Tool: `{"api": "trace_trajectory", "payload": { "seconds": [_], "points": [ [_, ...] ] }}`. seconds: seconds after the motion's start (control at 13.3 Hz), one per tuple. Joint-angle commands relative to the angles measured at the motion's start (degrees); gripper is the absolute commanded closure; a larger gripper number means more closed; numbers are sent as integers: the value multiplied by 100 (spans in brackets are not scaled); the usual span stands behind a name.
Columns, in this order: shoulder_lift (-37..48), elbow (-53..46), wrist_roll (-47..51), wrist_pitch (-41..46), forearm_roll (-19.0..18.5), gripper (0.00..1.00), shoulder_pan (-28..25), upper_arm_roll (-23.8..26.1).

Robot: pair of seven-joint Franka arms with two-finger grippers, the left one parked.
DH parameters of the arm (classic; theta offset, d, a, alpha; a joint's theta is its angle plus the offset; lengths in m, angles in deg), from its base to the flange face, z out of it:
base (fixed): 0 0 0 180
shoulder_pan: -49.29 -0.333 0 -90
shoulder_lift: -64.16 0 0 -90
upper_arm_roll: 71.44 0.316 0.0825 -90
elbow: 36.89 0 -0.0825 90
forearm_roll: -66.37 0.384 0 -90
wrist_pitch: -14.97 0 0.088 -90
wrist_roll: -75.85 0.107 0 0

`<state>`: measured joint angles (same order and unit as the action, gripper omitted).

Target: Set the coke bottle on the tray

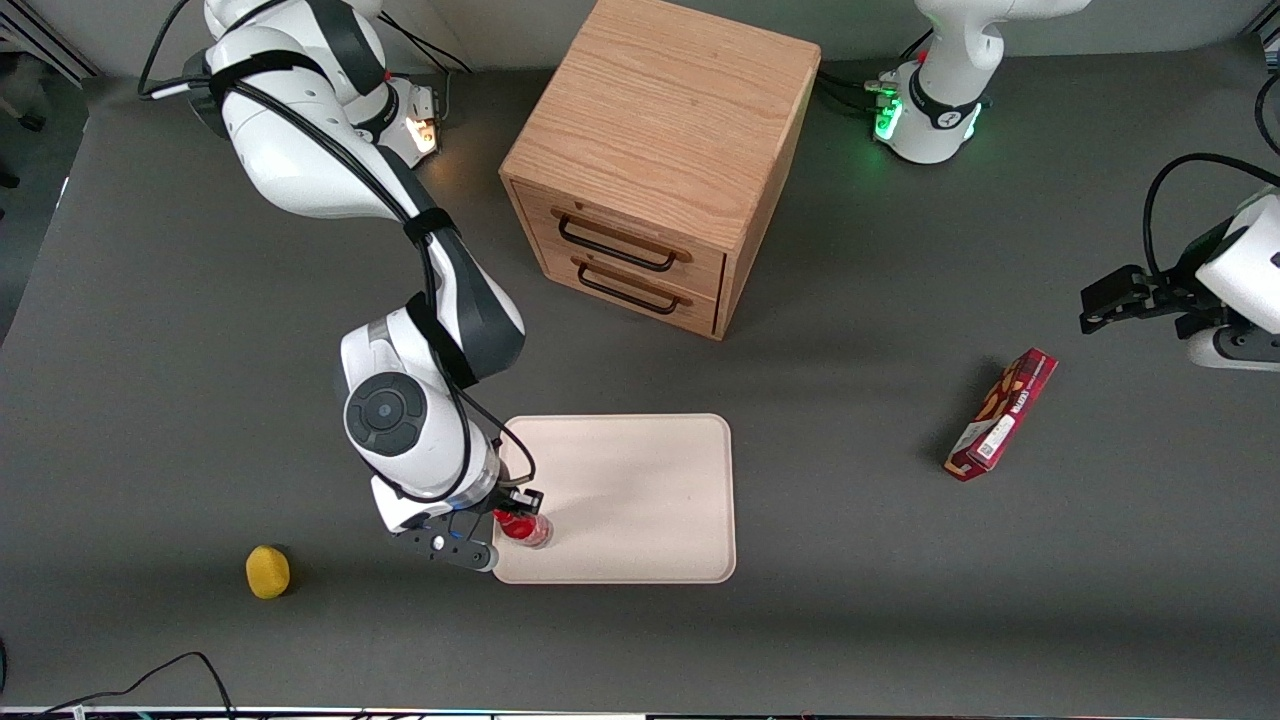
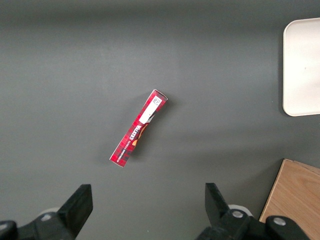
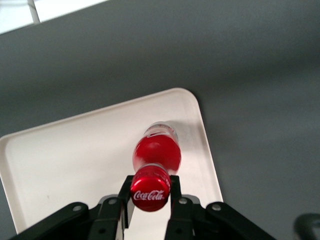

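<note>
The right arm reaches down toward the near table edge, its gripper (image 1: pixel 512 512) closed around the coke bottle's (image 3: pixel 156 152) neck.

Dark grey table (image 1: pixel 200 400) carries wooden cabinet (image 1: pixel 660 150), tray (image 1: pixel 640 500), red snack box (image 1: pixel 1002 414), yellow object (image 1: pixel 268 572).

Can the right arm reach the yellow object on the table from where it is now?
Probably yes. The yellow object lies on bare table close to the gripper, with nothing between them. But the gripper is shut on the coke bottle over the tray, so it must release first.
</note>
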<state>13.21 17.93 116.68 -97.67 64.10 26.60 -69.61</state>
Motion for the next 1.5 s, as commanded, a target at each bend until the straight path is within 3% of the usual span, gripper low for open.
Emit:
{"api": "trace_trajectory", "payload": {
  "seconds": [0.0, 0.15, 0.3, 0.38, 0.6, 0.82, 1.05, 1.43],
  "points": [
    [-240, -270, 110, -135, -81, 100, -33, -25],
    [-310, -261, 119, -179, -89, 100, -33, -34],
    [-345, -244, 92, -179, -107, 46, -33, -34],
    [-346, -244, 92, -179, -150, 0, -33, -52],
    [-92, -226, 136, 21, -221, 0, -16, -52],
    [636, 167, 92, 1013, -151, 0, 63, 10],
    [2145, 1964, -292, 955, -90, 0, 238, 88],
    [5116, 5394, -1681, 129, 156, 0, 1670, 546]
  ]
}}
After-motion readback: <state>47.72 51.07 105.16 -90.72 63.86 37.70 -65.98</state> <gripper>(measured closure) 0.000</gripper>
